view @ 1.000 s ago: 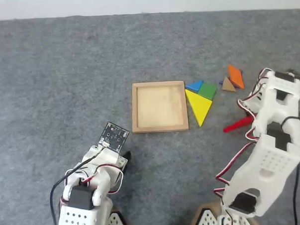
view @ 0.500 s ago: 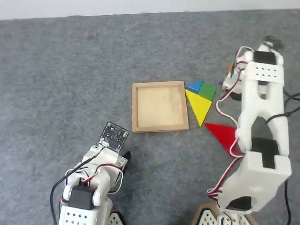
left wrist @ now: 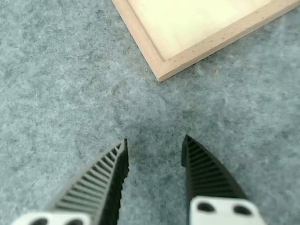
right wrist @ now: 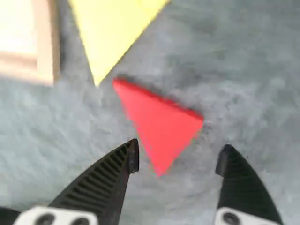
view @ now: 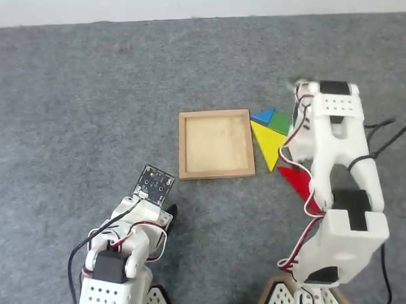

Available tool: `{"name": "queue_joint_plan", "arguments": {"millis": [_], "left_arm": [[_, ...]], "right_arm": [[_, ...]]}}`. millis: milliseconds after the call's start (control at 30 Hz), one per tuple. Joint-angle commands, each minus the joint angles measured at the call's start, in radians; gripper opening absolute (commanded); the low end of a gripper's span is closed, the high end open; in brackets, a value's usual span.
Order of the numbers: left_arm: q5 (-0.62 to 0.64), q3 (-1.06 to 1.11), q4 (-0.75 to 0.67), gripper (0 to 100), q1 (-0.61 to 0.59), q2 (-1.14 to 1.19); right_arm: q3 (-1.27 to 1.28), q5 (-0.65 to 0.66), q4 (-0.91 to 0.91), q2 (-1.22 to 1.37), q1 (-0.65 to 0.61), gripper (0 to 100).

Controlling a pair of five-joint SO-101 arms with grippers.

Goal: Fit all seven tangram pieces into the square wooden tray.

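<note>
Your grey tabletop (view: 85,83) carries everything. The right arm (view: 338,153) stretches up the right side of the high view, at about 3 to 4 o'clock from the tray. The left arm (view: 123,256) sits low, at about 7 o'clock from it. The square wooden tray (view: 214,114) lies flat near the middle with no pieces in it. The yellow triangle (view: 268,141) lies at the tray's 3 o'clock, just beside its rim. The red triangle (view: 298,180) lies flat on the tabletop at 4 to 5 o'clock from the yellow one, with their nearest corners just beside each other. The green piece (view: 280,122) and the blue piece (view: 262,116) sit at 12 to 1 o'clock from the yellow triangle, along its top edge. Your right jaws stand wide apart and hold nothing. The red triangle lies just ahead of their gap with one corner pointing into it, and touches neither side. Your left jaws are also apart over bare tabletop, with a corner of the tray near them.
</note>
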Motion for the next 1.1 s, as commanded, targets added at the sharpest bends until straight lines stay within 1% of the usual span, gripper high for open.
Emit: {"name": "queue_joint_plan", "arguments": {"millis": [0,67,167,300,400,533,733,800,933,1000,1067], "left_arm": [[0.008,-0.013,0.006,18,0.006,-0.02],[0.008,-0.013,0.006,18,0.006,-0.02],[0.008,-0.013,0.006,18,0.006,-0.02],[0.008,-0.013,0.006,18,0.006,-0.02],[0.008,-0.013,0.006,18,0.006,-0.02],[0.008,-0.013,0.006,18,0.006,-0.02],[0.008,-0.013,0.006,18,0.006,-0.02],[0.008,-0.013,0.006,18,0.006,-0.02],[0.008,-0.013,0.006,18,0.006,-0.02],[0.008,-0.013,0.006,18,0.006,-0.02],[0.008,-0.013,0.006,18,0.006,-0.02]], "right_arm": [[0.095,0.196,-0.114,-0.068,0.016,28.1],[0.157,0.267,-0.185,-0.07,0.022,28.1],[0.209,0.391,-0.24,-0.093,0.036,28.6],[0.264,0.559,-0.246,-0.151,0.039,33.7],[0.299,0.614,-0.248,-0.202,0.047,34.9],[0.382,0.617,-0.297,-0.222,0.021,34.9],[0.534,0.605,-0.503,-0.22,-0.004,34.8],[0.565,0.562,-0.565,-0.22,-0.008,34.7],[0.566,0.489,-0.611,-0.22,0.016,34.6],[0.566,0.48,-0.618,-0.22,0.024,31.5],[0.566,0.48,-0.618,-0.22,0.024,23.4]]}}
